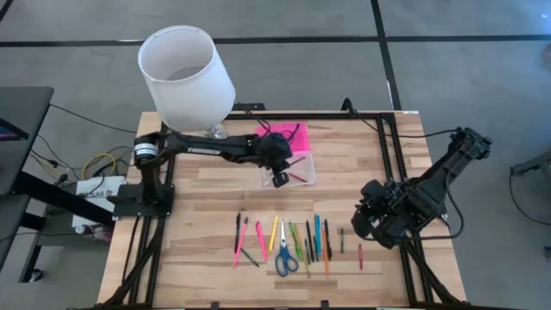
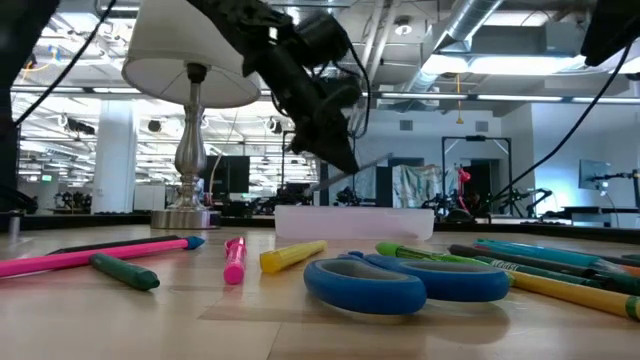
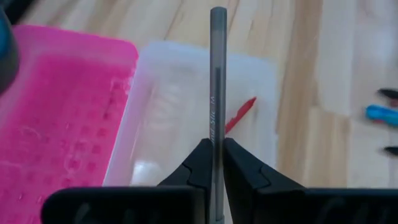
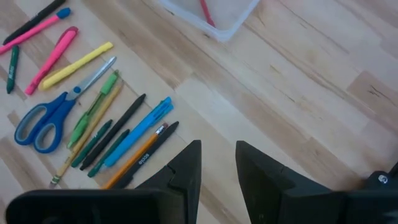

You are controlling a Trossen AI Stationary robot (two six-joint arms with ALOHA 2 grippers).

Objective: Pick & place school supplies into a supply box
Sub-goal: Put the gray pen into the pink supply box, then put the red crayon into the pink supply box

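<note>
Left gripper clamped on a thin grey pen, poised over the clear base of the supply box, pen slanted across above it; one red pen lying inside. Pink ribbed lid touching the base along one side, toward the white lampshade. Right gripper hovering above the wooden table, fingers parted, nothing held. Remaining school supplies in a row at the near table edge: blue-handled scissors, pink markers, yellow highlighter, green and blue pens, well apart from the box.
</note>
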